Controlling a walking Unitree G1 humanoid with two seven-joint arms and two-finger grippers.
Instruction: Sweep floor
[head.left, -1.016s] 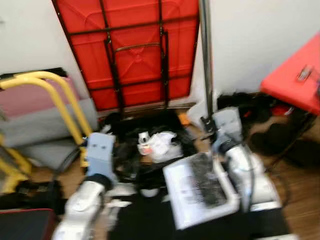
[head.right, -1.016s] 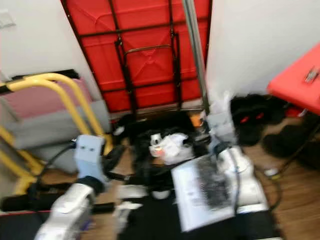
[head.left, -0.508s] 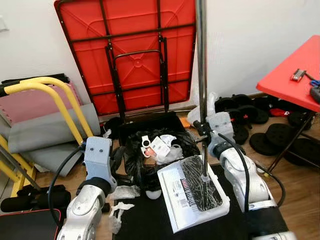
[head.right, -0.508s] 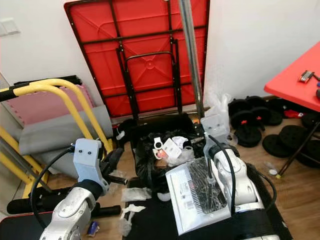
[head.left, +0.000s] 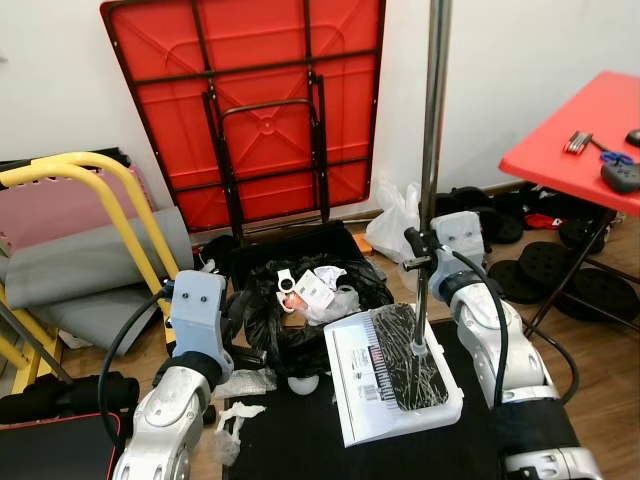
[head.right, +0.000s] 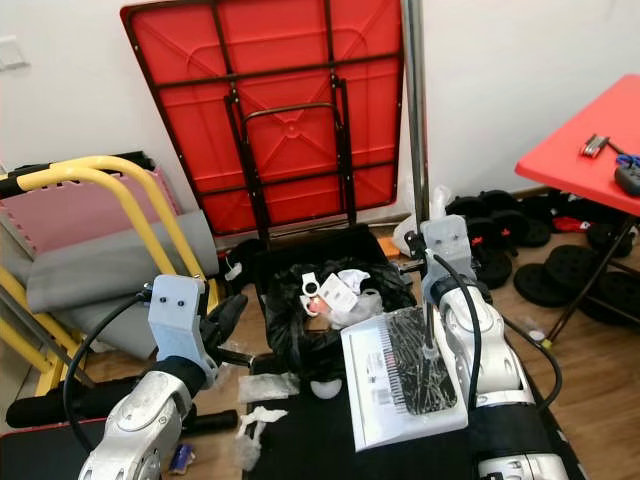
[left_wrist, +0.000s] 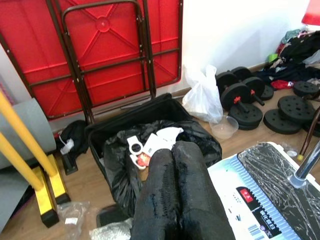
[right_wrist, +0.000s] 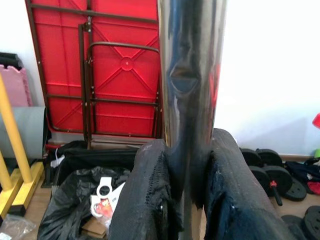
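Closest to the robot, the right gripper (right_wrist: 185, 200) has its fingers (right_wrist: 145, 200) clamped on the shiny metal pole (head.left: 430, 170) of the sweeper, which stands nearly upright. The pole's foot meets the dark, plastic-wrapped part of a white dustpan (head.left: 355, 385) lying on a black mat (head.left: 300, 445). The left gripper (left_wrist: 177, 195) hangs just in front of the bin bag with its fingers pressed together and nothing between them.

Beside the mat, crumpled bits of plastic and paper (head.left: 235, 420) lie on the wooden floor (head.left: 600, 400), so most of the sweeping looks undone. Just beyond, a black bin bag (head.left: 300, 310) in a dark case holds white rubbish (head.left: 315, 290).

Further off are dumbbell weights (left_wrist: 245, 97), a white plastic bag (head.left: 400, 215), a yellow frame (head.left: 110, 200), a folded red table (head.left: 250, 100) against the wall, and a red desk (head.left: 580, 135) off to the right
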